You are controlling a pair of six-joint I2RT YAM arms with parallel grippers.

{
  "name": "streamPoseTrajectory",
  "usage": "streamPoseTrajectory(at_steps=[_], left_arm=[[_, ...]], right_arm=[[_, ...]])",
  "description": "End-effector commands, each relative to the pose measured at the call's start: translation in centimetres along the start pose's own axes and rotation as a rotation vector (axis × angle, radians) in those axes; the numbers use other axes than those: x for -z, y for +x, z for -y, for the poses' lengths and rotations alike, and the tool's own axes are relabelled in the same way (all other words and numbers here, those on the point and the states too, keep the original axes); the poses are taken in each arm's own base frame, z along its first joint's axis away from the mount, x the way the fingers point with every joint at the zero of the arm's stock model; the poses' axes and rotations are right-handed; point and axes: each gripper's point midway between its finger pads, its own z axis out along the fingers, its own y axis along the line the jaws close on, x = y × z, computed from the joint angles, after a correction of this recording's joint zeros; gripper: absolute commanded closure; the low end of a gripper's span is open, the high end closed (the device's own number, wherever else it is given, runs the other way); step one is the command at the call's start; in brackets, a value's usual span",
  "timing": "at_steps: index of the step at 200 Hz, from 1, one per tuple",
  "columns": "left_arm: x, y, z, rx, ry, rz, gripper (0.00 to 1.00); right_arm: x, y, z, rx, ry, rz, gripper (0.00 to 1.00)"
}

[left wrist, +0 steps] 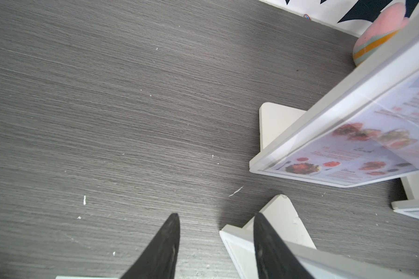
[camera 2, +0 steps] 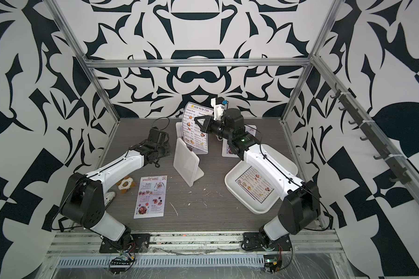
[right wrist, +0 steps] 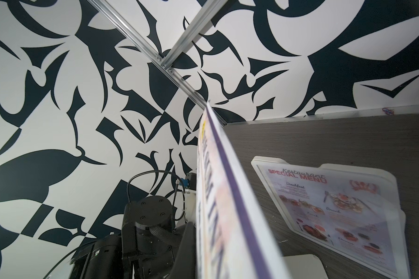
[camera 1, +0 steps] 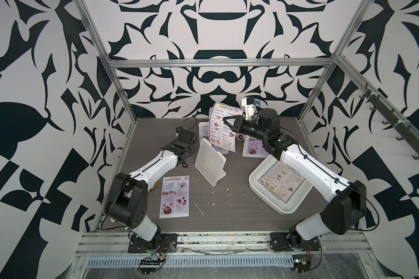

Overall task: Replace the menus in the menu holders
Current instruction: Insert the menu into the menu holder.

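My right gripper point(camera 1: 228, 120) is shut on a white "DIM SUM INN" menu point(camera 1: 224, 128), held upright in the air over the back of the table; it shows edge-on in the right wrist view point(right wrist: 224, 205). Behind it stands a menu holder point(right wrist: 336, 210) with a pink "SPECIAL MENU" sheet inside. An empty white menu holder point(camera 1: 209, 164) stands mid-table. My left gripper point(left wrist: 217, 232) is open beside it, one finger point(left wrist: 266, 246) over its corner. Another filled holder point(camera 1: 250, 151) stands at the back right. A loose pink menu point(camera 1: 174, 196) lies flat at the front left.
A large white tray point(camera 1: 253, 180) at the right holds another "DIM SUM INN" sheet point(camera 1: 281, 184), partly under my right arm. A pink and orange toy point(left wrist: 377, 36) sits by the back wall. A yellow-brown flat object point(camera 2: 126, 184) lies near the left arm's base.
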Motion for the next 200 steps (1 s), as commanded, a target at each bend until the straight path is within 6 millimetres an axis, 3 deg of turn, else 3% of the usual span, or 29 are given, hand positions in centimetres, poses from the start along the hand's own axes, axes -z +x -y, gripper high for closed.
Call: streamPoseTrajectory(at_steps=[1, 106, 200], left_arm=[[0.41, -0.26, -0.29, 0.012, 0.002, 0.012, 0.48], [0.37, -0.34, -0.22, 0.014, 0.002, 0.012, 0.48], [0.40, -0.45, -0.21, 0.013, 0.002, 0.015, 0.48]], right_arm=[[0.58, -1.39, -1.73, 0.030, -0.055, 0.045, 1.00], [0.82, -1.65, -2.54, 0.033, -0.083, 0.053, 1.00], [0.63, -1.48, -2.05, 0.035, -0.072, 0.051, 1.00]])
